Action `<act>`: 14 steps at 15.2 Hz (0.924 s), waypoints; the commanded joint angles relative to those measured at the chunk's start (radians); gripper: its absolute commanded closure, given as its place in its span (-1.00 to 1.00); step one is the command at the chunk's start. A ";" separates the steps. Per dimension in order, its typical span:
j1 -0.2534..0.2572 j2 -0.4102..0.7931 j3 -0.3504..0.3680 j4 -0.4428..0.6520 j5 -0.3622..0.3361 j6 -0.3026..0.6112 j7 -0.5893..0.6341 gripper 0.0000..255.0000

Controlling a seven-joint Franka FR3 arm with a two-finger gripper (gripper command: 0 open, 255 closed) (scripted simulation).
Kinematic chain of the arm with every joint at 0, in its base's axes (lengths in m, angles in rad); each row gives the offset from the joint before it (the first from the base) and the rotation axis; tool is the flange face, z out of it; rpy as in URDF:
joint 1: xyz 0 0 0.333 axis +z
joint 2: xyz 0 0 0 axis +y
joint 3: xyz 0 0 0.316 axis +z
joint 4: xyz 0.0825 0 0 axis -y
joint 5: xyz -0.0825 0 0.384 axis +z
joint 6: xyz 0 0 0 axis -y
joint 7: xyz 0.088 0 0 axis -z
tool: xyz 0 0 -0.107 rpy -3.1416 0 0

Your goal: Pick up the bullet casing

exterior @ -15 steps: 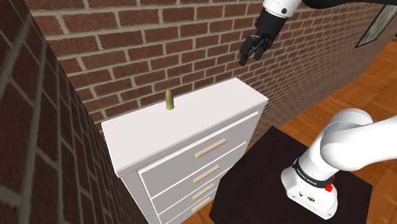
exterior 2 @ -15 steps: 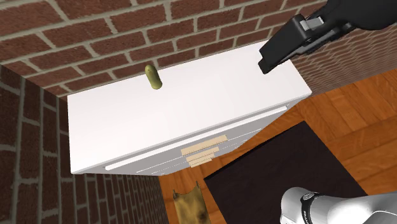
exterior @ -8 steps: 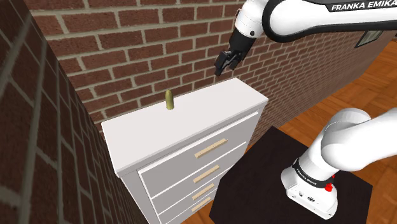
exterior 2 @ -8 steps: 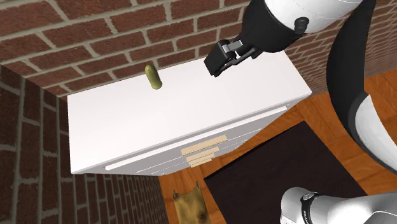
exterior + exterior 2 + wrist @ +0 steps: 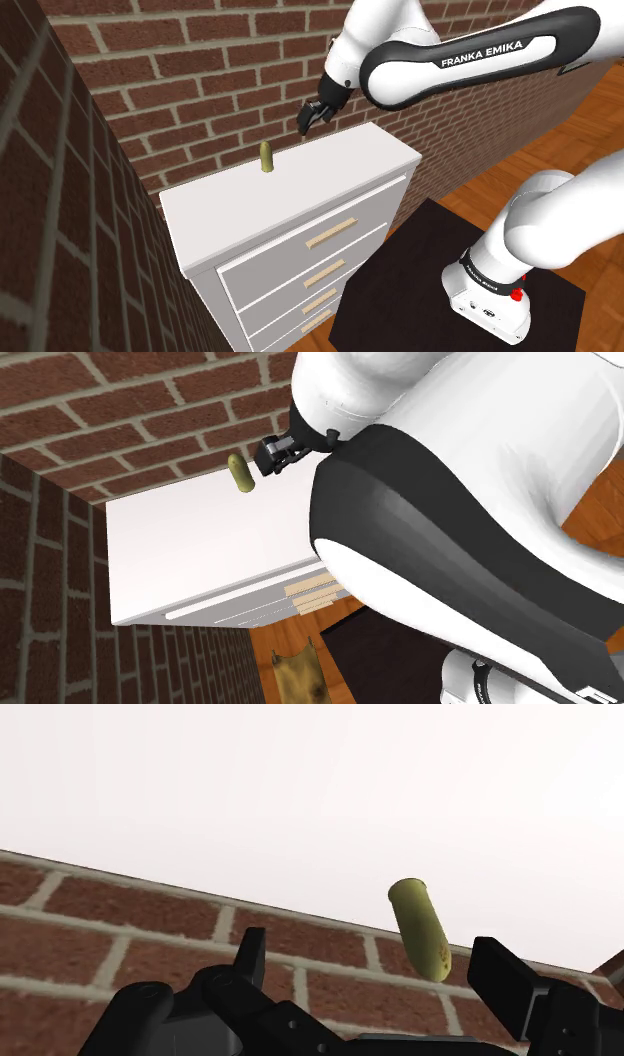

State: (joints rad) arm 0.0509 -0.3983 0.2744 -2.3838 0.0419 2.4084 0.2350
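**A:** Where is the bullet casing (image 5: 266,157) (image 5: 241,473) (image 5: 421,927)?

**B:** It stands upright on the white top of the chest of drawers (image 5: 300,195) (image 5: 190,542). It is at the far edge, just in front of the brick wall (image 5: 200,80). Its colour is olive-yellow and the rounded end points up.

**A:** And the pincer (image 5: 311,117) (image 5: 275,453) (image 5: 372,954)?

**B:** In the shoulder view it hangs in the air to the right of the casing, near it but apart, and higher than the white top. Its fingers (image 5: 500,976) stand wide. In the wrist view the casing shows between them, closer to one finger, and neither finger touches it. They hold nothing.

**A:** What is around?

**B:** The drawers have pale handles (image 5: 331,232) on the near side. The black stand (image 5: 400,270) sits on a wooden floor (image 5: 575,120) at the shoulder view's lower right. The white arm (image 5: 470,60) reaches from the stand up and to the left. In the second exterior view the arm covers the right part of the chest.
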 commanded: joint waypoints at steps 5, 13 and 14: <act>-0.043 0.209 0.100 0.065 -0.139 0.211 0.119 -1.00; -0.075 0.434 0.160 0.180 -0.447 0.345 0.355 -1.00; -0.074 0.443 0.158 0.176 -0.464 0.356 0.370 -1.00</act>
State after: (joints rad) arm -0.0245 0.0367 0.4327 -2.2033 -0.4015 2.7528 0.5858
